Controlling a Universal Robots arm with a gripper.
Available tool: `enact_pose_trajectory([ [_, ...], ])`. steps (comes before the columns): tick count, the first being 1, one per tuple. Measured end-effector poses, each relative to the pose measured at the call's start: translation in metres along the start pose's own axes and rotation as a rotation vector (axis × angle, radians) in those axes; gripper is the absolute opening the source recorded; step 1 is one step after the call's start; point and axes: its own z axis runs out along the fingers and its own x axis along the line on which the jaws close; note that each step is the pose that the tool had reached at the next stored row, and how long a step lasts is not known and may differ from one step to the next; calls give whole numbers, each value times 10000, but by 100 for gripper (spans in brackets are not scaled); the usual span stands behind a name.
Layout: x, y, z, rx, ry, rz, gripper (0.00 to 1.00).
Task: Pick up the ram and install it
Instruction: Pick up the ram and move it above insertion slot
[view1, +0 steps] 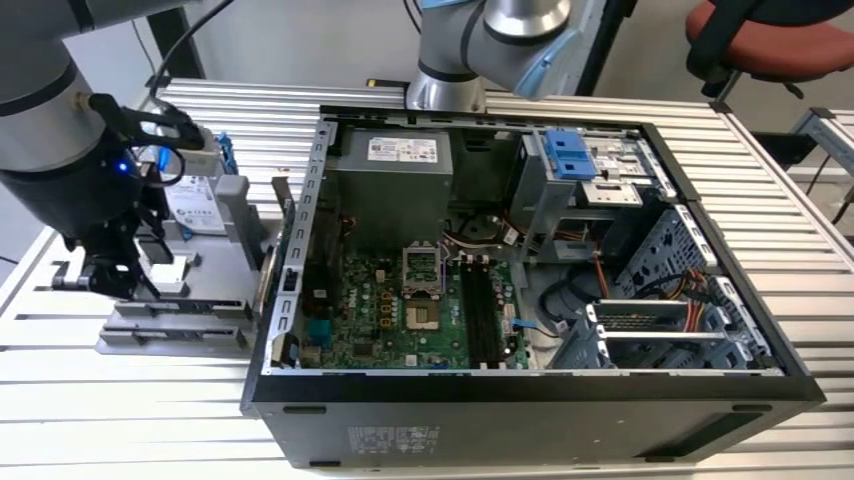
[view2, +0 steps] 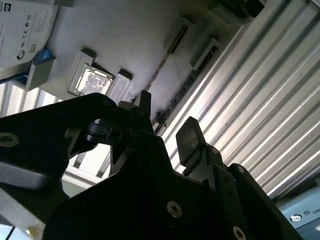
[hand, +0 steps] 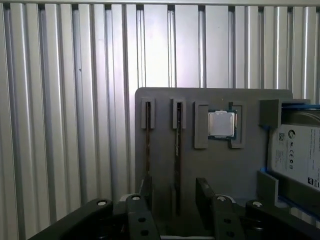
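Grey holder (hand: 220, 170) is carrying the ram (hand: 177, 145) edge-up near its edge.
Gripper (hand: 175, 189) is hovering wide astride it; thin, probably fragile: pinch the flat faces.

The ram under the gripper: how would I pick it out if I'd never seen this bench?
On the ribbed metal table lies a grey holder tray. Two thin dark sticks stand on edge in parallel slots in it. The ram is the one lined up between the fingers of the open gripper, nearer the square silver chip than the other stick.
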Motion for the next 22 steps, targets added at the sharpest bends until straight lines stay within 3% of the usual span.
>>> enact_pose_trajectory([
  [11,119,47,195,2,-2,2,100],
  [22,142,52,395,3,-3,2,100],
])
